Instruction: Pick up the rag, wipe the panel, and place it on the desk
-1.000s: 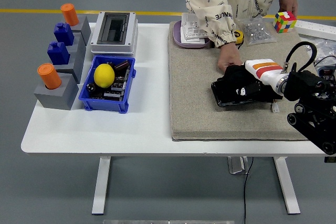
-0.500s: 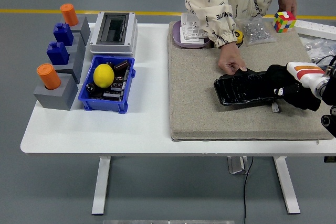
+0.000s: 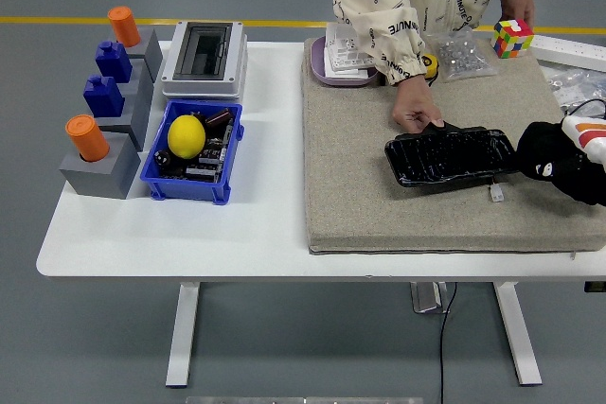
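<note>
Wiping looks underway or nearly finished: right hand (grasp unclear, possibly bunched dark rag) sits at black panel's right edge, mid-right; a person's hand steadies it.

right hand at right edge, seemingly curled

Black panel flat on mat (glossy); rag not discernible.

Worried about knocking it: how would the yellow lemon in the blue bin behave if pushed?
The yellow lemon is rounded, so it would probably roll. It sits atop loose parts in the blue plastic bin, whose walls should likely contain it. It looks smooth, perhaps slippery.
</note>
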Controlling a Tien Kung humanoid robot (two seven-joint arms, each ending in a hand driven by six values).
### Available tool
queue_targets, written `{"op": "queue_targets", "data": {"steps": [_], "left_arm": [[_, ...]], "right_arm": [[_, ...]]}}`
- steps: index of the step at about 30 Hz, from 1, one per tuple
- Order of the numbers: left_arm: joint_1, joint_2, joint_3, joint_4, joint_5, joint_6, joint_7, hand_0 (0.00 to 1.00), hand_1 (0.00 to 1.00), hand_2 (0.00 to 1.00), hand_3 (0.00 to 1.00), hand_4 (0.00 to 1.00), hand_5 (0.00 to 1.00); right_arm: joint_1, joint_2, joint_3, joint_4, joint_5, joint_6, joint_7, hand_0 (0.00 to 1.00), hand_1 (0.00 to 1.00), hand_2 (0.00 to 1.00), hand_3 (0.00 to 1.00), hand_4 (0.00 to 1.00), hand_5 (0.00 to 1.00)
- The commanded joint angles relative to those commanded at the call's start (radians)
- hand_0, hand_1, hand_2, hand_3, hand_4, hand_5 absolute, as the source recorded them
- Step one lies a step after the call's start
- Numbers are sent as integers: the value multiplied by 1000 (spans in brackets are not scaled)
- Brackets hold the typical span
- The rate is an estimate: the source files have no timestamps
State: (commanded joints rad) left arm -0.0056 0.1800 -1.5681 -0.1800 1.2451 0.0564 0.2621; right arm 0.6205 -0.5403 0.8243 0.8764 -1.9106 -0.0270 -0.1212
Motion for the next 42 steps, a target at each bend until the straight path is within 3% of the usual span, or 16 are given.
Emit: {"op": "queue_targets", "data": {"steps": [19, 20, 25, 26, 31, 32, 42], "left_arm": [[-2, -4, -10, 0, 6, 0, 3, 650, 699, 746, 567, 600, 479], [-2, -4, -12, 0, 7, 1, 3, 650, 699, 748, 567, 600, 478], [-3, -5, -9, 0, 3, 0, 0, 650, 699, 748, 567, 600, 478], [-3, -5, -7, 0, 1, 0, 0, 650, 698, 746, 567, 600, 478], [-4, -6, -8, 0, 0, 0, 0, 650, 698, 746, 567, 600, 478], [-4, -6, -9, 0, 1, 0, 0, 650, 699, 748, 567, 600, 478], [-4, -6, -11, 0, 2, 0, 0, 649, 698, 746, 567, 600, 478]], "right_arm": [[-4, 3, 32, -10, 1, 1, 2, 310, 453, 498, 498, 805, 251], [-4, 3, 32, -10, 2, 3, 3, 353, 465, 515, 511, 835, 259], [-4, 4, 36, -7, 4, 13, 5, 353, 465, 515, 511, 835, 259], [-4, 4, 36, -7, 4, 16, 5, 421, 500, 551, 516, 888, 303], [-3, 4, 41, -7, 2, 27, 4, 421, 500, 551, 516, 888, 303], [-4, 4, 42, -7, 2, 28, 4, 459, 536, 599, 530, 955, 358], [-4, 1, 46, -4, -1, 41, 2, 501, 566, 657, 546, 990, 379]]}}
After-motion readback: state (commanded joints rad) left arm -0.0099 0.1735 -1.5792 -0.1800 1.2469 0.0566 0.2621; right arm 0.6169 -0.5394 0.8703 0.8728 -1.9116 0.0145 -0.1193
